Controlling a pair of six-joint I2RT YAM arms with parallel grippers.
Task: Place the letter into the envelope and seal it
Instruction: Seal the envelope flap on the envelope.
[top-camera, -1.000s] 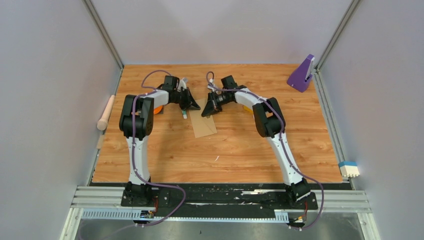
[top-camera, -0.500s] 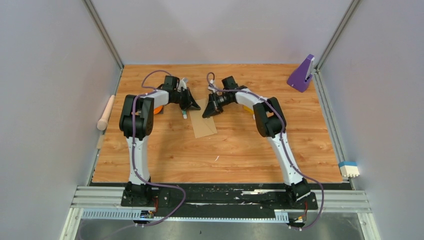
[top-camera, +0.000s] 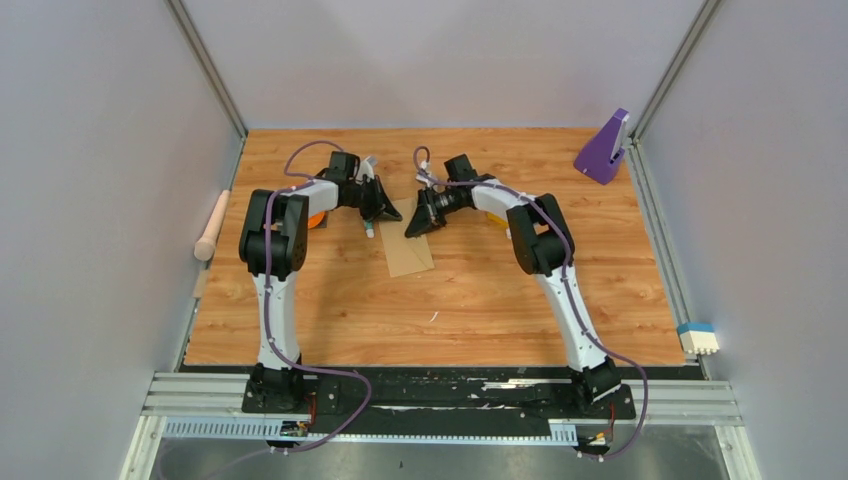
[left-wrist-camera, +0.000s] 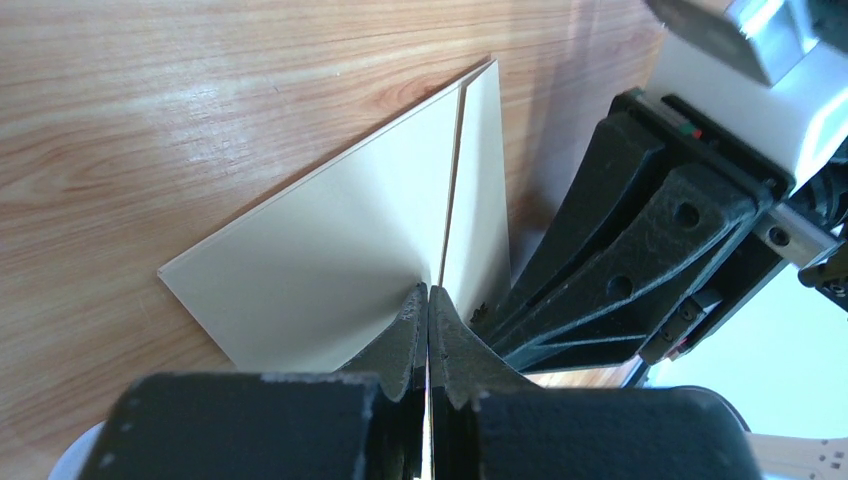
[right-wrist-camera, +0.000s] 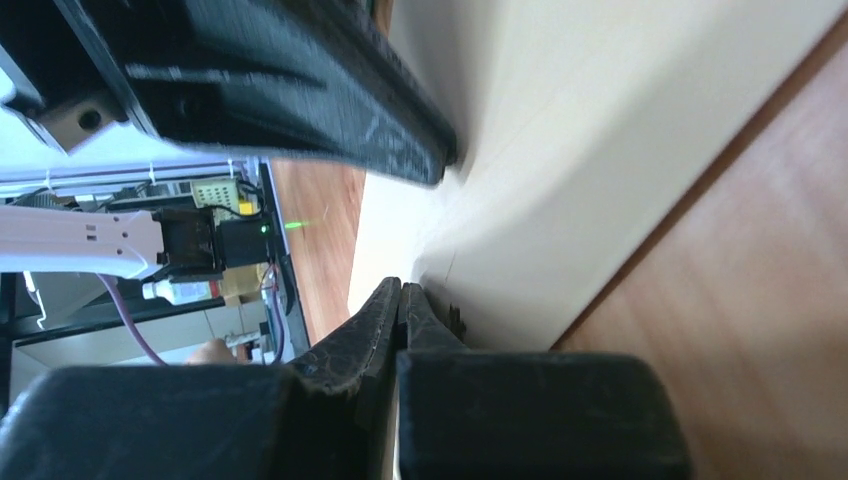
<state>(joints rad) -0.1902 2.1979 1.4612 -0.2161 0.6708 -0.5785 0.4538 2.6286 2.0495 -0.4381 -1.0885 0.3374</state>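
The envelope (top-camera: 410, 255) lies flat on the tabletop (top-camera: 480, 300) just above the middle of the top view, a tan-brown strip running from the centre up toward the two arms that meet over its far end. The left fingers (left-wrist-camera: 408, 332) are pressed tight together, pressing down on that paper, which looks pale cream in the left wrist view; a thin line runs from the fingertips up to the sheet's far corner at the upper middle of that frame, splitting the surface into a wide left panel and a narrow right one. The right fingers (right-wrist-camera: 365, 325) are likewise shut with no gap between them, sliding over the same pale sheet at the lower middle of the right wrist view, just beside the other arm's dark fingers at the upper left. The rest of the paper rests on the wood. Whether the letter sits inside or is part of the pale surface, I cannot tell. A purple stand (top-camera: 603, 148) sits in the upper right corner of the top view, a wooden dowel (top-camera: 211, 226) at the left edge, and a blue and white block (top-camera: 698, 338) at the right.
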